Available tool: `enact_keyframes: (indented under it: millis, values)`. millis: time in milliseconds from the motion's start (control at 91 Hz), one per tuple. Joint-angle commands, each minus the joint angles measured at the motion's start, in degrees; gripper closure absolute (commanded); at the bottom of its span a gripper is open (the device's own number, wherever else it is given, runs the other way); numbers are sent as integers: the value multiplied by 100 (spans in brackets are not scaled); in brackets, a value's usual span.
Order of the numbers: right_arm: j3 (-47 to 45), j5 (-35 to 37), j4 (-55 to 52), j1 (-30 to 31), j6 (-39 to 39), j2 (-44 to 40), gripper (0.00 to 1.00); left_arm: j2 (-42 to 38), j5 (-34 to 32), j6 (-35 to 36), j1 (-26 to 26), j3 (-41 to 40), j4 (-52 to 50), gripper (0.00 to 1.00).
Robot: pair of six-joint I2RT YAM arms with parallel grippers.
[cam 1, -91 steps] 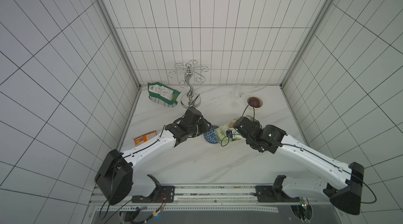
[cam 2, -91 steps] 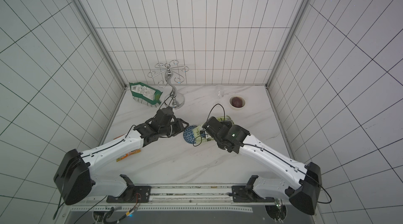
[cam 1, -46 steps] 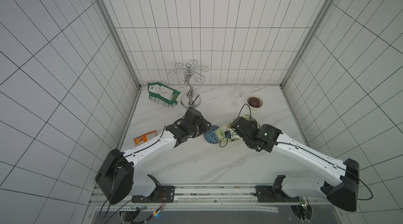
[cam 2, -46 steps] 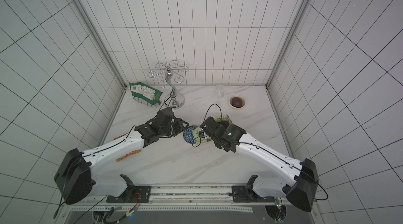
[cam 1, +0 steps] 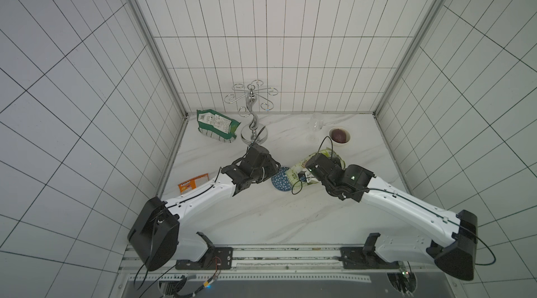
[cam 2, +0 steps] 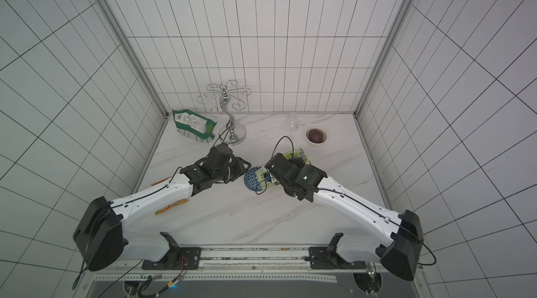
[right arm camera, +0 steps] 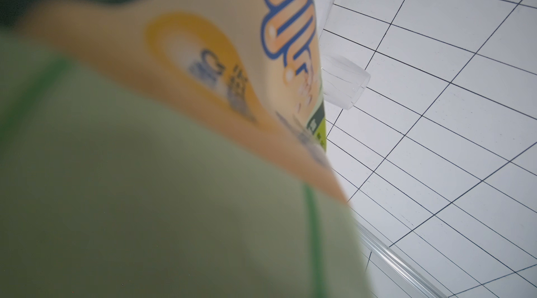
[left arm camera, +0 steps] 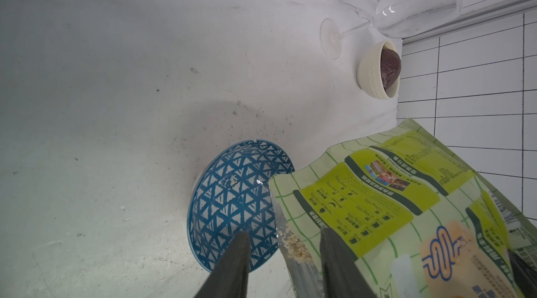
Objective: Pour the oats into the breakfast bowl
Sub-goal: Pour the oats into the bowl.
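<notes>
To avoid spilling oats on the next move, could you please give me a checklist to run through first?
1. Right gripper holds the oat pouch: ok, pouch tilted toward the breakfast bowl.
2. Pouch mouth open: ok, oats show at it.
3. Mouth above the bowl: cannot tell; it sits at the rim.
4. Bowl upright on the table: ok, almost empty.
5. Left gripper out of the pour path: ok, its part-open fingers are left of the mouth.
6. Wine glass and small white bowl clear: ok, both stand well apart.
</notes>
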Motion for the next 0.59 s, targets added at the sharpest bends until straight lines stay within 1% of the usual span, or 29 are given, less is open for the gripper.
enact_keyframes:
  millis: [0,242,583]
  values:
    - [355,879,754,64,-82,-119,100,48,-120,-6,-31,-55,112,58]
    - [217,1031,1041,78,-411,-121,100,64,-174,-24,-27,-64,104,58]
    - [220,1064,1132,122,-521,-34,100,67,-239,-23,-19,-81,84,58]
